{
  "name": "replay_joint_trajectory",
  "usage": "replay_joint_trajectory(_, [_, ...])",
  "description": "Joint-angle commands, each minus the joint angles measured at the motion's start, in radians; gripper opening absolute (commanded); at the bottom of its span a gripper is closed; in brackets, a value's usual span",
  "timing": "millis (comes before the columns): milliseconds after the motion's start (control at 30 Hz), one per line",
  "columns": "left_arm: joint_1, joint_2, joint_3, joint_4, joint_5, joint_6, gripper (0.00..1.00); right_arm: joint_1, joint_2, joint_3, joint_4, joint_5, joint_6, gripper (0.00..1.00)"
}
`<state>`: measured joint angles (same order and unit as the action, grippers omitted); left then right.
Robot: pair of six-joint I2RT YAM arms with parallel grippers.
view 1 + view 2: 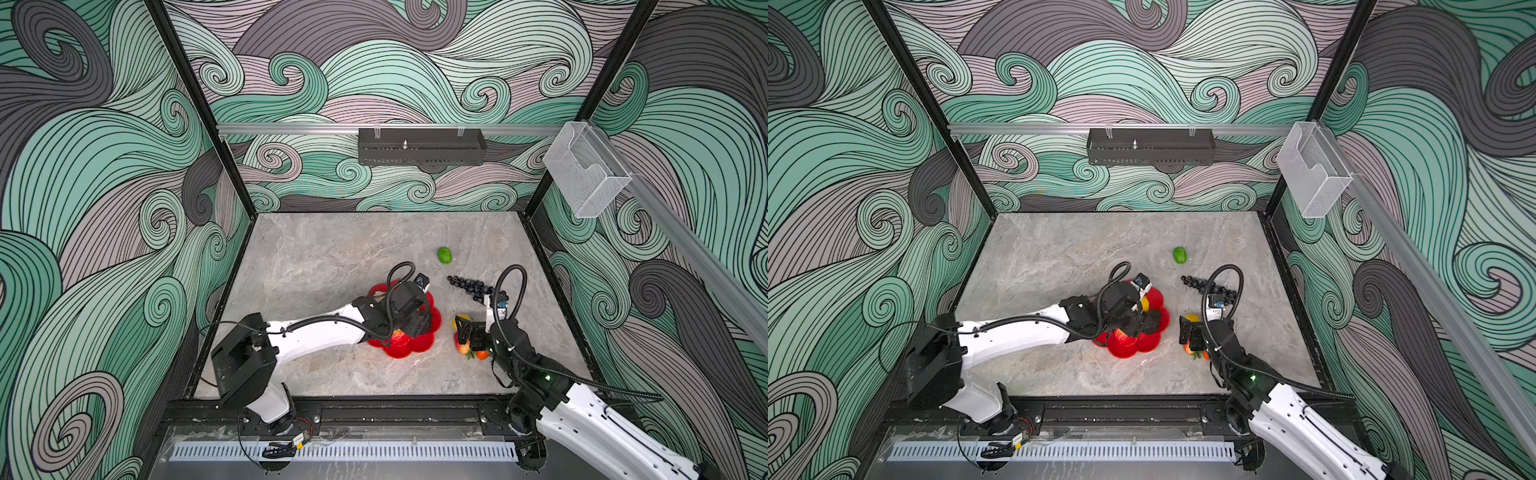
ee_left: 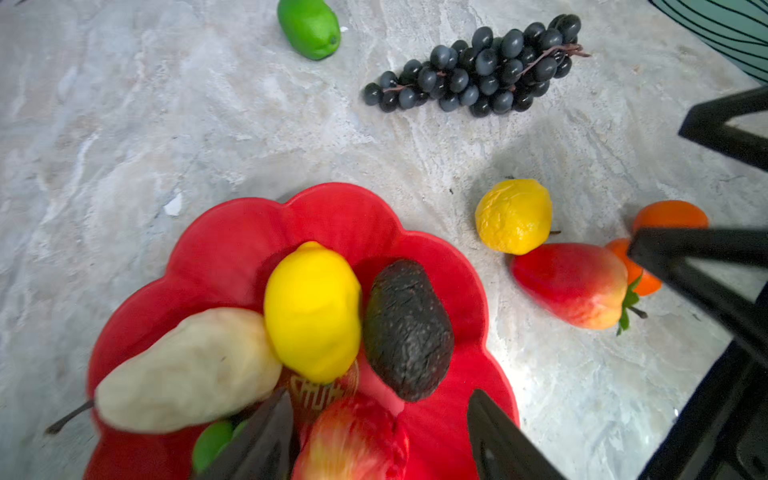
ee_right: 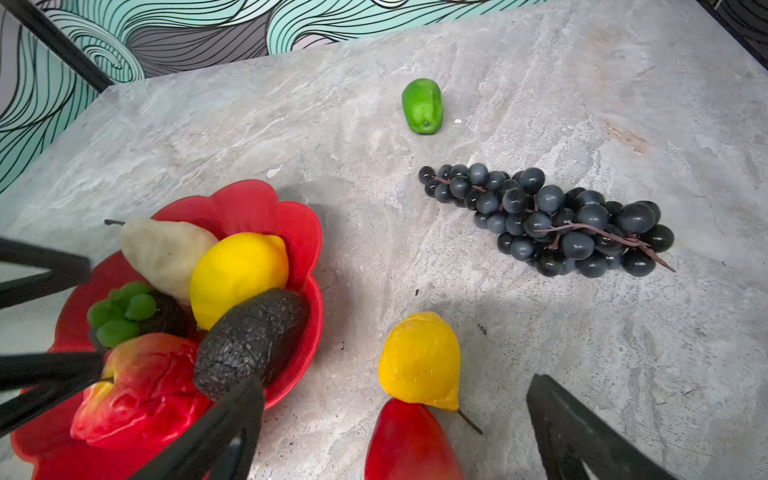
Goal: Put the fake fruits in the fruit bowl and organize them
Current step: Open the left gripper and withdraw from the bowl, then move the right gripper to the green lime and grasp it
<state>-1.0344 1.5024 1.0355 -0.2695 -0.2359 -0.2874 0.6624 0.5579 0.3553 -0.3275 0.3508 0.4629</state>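
In the fruit bowl (image 2: 332,203) you have a lemon (image 2: 311,311), an avocado (image 2: 407,328) and an apple (image 2: 353,436), your left claw (image 2: 380,395) spread over the apple. Your right claw (image 3: 395,382) hangs spread over a second lemon (image 3: 419,361) on the worktop (image 3: 623,353); lime (image 3: 422,106) and grape bunch (image 3: 552,220) lie farther off.

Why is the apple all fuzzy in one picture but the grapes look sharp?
In the left wrist view the apple sits right under the camera, too close to look sharp, while the grapes farther off are crisp; in the right wrist view a grey shadow falls on the table beside the loose yellow fruit; in both top views everything looks tiny.
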Motion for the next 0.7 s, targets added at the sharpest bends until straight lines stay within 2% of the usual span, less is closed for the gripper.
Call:
replay_joint_trajectory(0, [0.013,-0.123,-0.091,0.059,-0.088,-0.046,0.73,-0.069,0.080,0.061,-0.057,-0.130,0.035,0.98])
replay_joint_trajectory(300, [0.092,-0.472,-0.407,0.132,-0.216,-0.118,0.81,-0.196,0.360,0.246,-0.065,-0.278,-0.043,0.93])
replay_joint_trajectory(500, [0.138,-0.698,-0.598,0.231,-0.212,-0.134,0.85,-0.282,0.601,0.435,-0.065,-0.311,-0.073,0.92])
replay_joint_trajectory(667, [0.153,-0.798,-0.684,0.294,-0.204,-0.136,0.87,-0.328,0.858,0.648,-0.051,-0.327,-0.080,0.84])
